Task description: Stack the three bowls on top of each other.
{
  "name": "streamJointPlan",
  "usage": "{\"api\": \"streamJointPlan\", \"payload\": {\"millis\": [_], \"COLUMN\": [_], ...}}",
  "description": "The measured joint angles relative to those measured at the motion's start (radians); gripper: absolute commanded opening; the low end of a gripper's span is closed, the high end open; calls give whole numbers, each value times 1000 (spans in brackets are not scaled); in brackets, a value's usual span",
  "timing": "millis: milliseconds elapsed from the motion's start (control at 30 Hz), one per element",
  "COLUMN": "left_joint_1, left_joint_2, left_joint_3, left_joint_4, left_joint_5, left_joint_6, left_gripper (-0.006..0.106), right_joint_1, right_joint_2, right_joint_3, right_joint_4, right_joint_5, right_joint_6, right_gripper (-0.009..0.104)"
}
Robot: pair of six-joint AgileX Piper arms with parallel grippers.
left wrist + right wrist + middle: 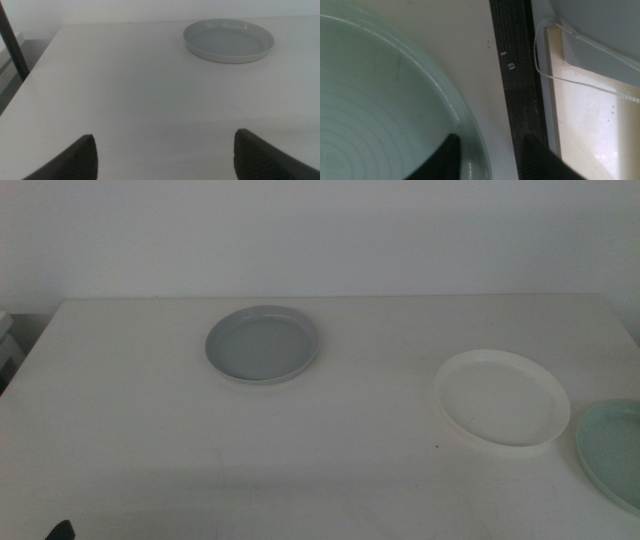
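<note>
Your three bowls lay apart on the surface (pixel 130 430): the grey bowl (pixel 263 345) toward the far middle, the white bowl (pixel 503 397) nearer on the right, and the mint bowl (pixel 612 450) just beside it at the right edge, none yet stacked.

Your right hand (pixel 487 157) was at the mint bowl's (pixel 380 100) rim, one jaw inside the dish, the other outside over the bare surface, jaws narrow but not visibly pinching it. The risk I judged greatest was there: a low, smooth rim gives little purchase, so a shallow bite could let the dish tilt or slide out as you lifted it. It also sat close to the surface's edge, beside a dark strip (pixel 517 75), and a nudge outward might have pushed it off.

Your left hand (pixel 165 155) waited with jaws wide, well short of the grey bowl (pixel 229 40).

Much was hard to check. The middle view cut off part of the mint bowl and showed neither arm clearly. You couldn't tell whether the jaws touched the rim, and the dim light flattened rim heights.
</note>
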Motion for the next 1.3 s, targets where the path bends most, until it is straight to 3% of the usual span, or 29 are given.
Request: {"api": "streamJointPlan", "payload": {"millis": [133,367,633,800,933,1133,1300], "left_joint_1": [0,0,0,0,0,0,0], "left_joint_2": [0,0,0,0,0,0,0], "left_joint_3": [0,0,0,0,0,0,0], "left_joint_4": [0,0,0,0,0,0,0], "left_joint_5": [0,0,0,0,0,0,0], "left_joint_6": [0,0,0,0,0,0,0], "left_gripper": [105,105,105,105,105,105,105], "right_joint_1": [0,-1,-11,1,89,311,509], "right_joint_2": [8,-20,-227,-373,-478,-524,-490], "right_joint_3": [-4,-5,-5,-5,-5,-4,-4], "right_joint_4": [23,29,26,87,110,123,124], "right_joint_5": [-3,37,145,201,241,292,238], "right_joint_6": [-36,-61,-50,-43,1,145,264], "right_gripper": [-1,-1,-1,-1,-1,-1,-1]}}
